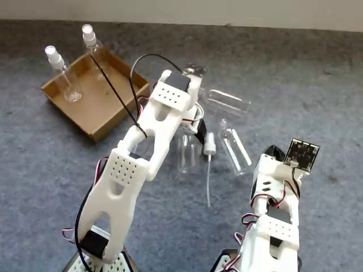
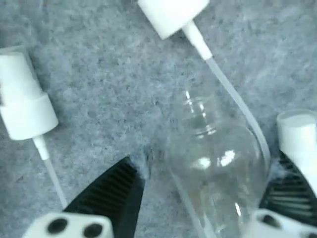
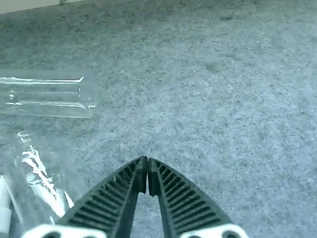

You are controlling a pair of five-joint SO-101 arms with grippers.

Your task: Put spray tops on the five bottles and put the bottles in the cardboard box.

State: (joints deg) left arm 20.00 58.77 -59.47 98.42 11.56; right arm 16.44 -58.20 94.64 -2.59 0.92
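Note:
My left gripper point(image 2: 205, 166) is open low over the carpet, its jaws on either side of a clear uncapped bottle point(image 2: 218, 168) that lies there. Three loose white spray tops lie around it: one point(image 2: 173, 15) past the bottle's neck with its long tube, one point(image 2: 25, 99) off to the side, one point(image 2: 297, 134) beside a finger. My right gripper point(image 3: 147, 171) is shut and holds nothing, near two more lying bottles point(image 3: 44, 96) point(image 3: 34, 183). In the cardboard box point(image 1: 108, 122) stand two capped bottles point(image 1: 59, 71) point(image 1: 91, 42).
In the high view the left arm point(image 1: 153, 130) stretches over the middle of the grey carpet and covers part of the bottle cluster. A spray top with its tube point(image 1: 209, 148) lies between the arms. The right arm point(image 1: 275, 198) stands at the front right.

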